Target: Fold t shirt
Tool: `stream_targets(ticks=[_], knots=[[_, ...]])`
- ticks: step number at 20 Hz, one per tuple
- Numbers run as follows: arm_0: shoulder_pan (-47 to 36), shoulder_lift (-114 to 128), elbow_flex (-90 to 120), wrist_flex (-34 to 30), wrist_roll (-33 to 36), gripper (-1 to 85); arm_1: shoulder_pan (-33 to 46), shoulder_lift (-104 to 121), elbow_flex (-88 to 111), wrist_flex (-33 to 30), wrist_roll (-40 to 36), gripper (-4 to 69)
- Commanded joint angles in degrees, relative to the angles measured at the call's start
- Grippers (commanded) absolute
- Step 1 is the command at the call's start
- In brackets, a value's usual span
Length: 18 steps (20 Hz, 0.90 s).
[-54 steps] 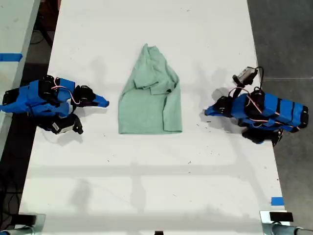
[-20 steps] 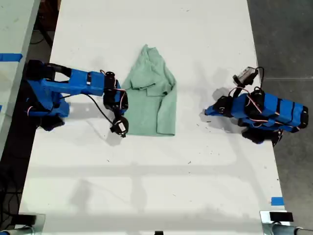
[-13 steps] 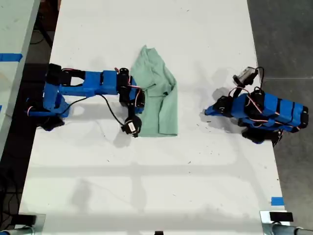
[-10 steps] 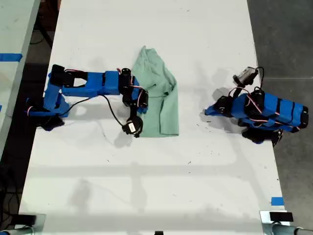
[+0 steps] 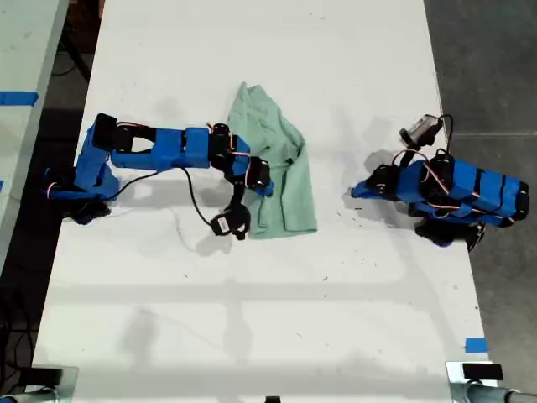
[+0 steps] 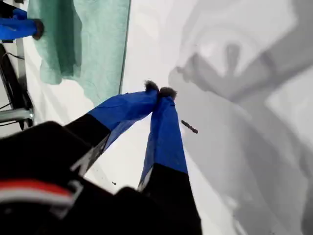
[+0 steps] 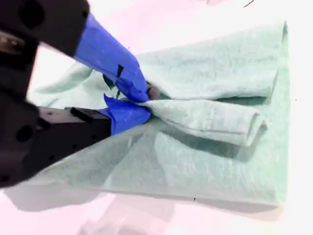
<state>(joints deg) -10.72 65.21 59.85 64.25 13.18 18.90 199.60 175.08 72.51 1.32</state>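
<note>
The pale mint-green t shirt (image 5: 289, 180) lies wrinkled and partly folded over itself at the middle of the white table (image 5: 252, 319). My second gripper (image 5: 267, 186) reaches in from the exterior view's left and is over the shirt's middle. In the second wrist view my second gripper (image 7: 146, 100) is shut on a raised fold of the t shirt (image 7: 210, 152). My first gripper (image 5: 357, 192) rests low at the exterior view's right, apart from the shirt. In the first wrist view my first gripper (image 6: 159, 90) is shut on nothing above bare table, with the t shirt (image 6: 93, 44) further off.
A second pale table with blue tape (image 5: 18, 97) stands at the exterior view's left. Dark floor runs along the exterior view's right, past the table edge. A blue tape piece (image 5: 475, 344) marks the table's lower right in the exterior view. Small dark specks dot the tabletop.
The second arm stretched out from the exterior view's left, shut on the shirt's near edge and carried it rightward over the rest. The first arm has stayed still.
</note>
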Motion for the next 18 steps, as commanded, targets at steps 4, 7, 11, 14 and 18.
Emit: stream_targets(ticks=[4,7,11,14,18], knots=[[1.93,-0.18,-3.25,-6.33,4.75,22.0,0.53,0.79,3.34,0.18,-0.09,1.4],[0.70,2.37,-3.25,-3.69,6.33,10.4,0.53,0.79,3.34,0.18,-0.09,1.4],[-2.20,18.72,1.41,6.68,5.10,0.0,0.53,0.79,3.34,0.18,-0.18,1.4],[-4.83,41.92,20.30,3.52,3.69,0.0,0.53,0.79,3.34,0.18,-0.18,1.4],[-6.15,77.52,60.29,-10.46,-0.70,0.0,0.53,0.79,3.34,0.18,-0.18,1.4]])
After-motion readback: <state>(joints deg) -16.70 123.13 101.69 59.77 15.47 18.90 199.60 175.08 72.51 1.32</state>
